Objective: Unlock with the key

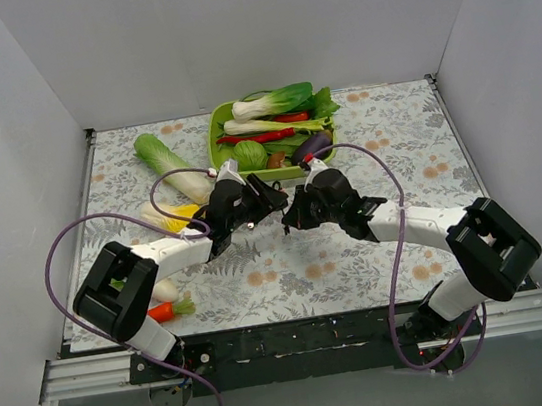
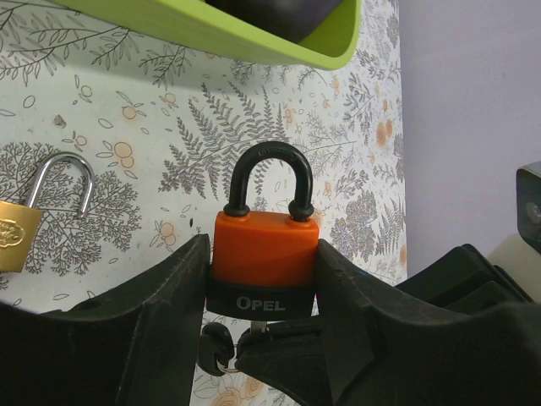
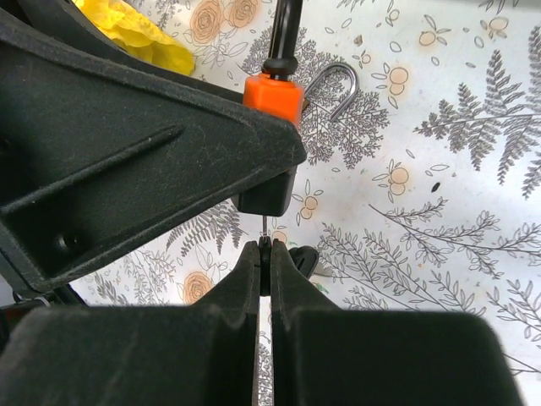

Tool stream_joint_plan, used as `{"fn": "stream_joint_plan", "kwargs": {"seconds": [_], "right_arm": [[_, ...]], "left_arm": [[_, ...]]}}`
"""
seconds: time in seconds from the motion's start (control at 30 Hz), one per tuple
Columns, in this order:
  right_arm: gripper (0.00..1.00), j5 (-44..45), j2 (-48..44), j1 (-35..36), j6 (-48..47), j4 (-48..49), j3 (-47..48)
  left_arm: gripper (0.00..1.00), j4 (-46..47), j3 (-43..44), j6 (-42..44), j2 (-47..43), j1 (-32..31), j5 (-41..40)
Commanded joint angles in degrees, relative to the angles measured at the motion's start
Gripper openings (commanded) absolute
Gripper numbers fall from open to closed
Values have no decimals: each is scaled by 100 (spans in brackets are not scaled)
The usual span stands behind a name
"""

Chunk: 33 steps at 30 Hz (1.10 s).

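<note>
The left gripper (image 2: pixel 262 275) stands about half open and clamps the orange-and-black padlock with a plastic cover (image 2: pixel 265 241) by its 2 sides. The black curved shackle (image 2: pixel 269 173) of this padlock sits with both legs in the body. The right gripper (image 3: pixel 265 251) is closed narrow, and between its fingertips it pinches the tiny key with a black plastic head and a thin silver blade (image 3: pixel 264 227). The key is directly at the underside of the held padlock. Its blade points toward the black bottom of the body and reaches it, but I cannot tell how deep it goes in. A second small black rounded piece (image 3: pixel 303 256) sits just beside the right fingertips. On the flower-patterned table cover (image 2: pixel 127 127), near the held padlock, lies a brass padlock (image 2: pixel 13 237) with its silver shackle (image 2: pixel 63 182) open. The lime-green plastic tray (image 2: pixel 254 42) is farther behind.
</note>
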Motion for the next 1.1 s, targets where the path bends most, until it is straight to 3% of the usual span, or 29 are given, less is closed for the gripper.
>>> {"fn": "stream_joint_plan", "kwargs": {"seconds": [0.0,0.33,0.57,0.83,1.07], "right_arm": [[1,990,-402,-341,-512,1125,83],[1,806,-648,-499,-733,1494,57],[1,718,-648,-561,-1031,1038,487],[1,1007,-824,-570,-1304,905,549],[1,1245,-1245,-561,-1506,1369,216]], "left_arm": [[0,-229,-51,399,-474,-396,480],[0,25,-112,698,-588,-599,454],[0,-124,19,1023,-562,-809,305],[0,-186,81,1155,-535,-915,261],[0,-256,151,1261,-457,-1012,261]]}}
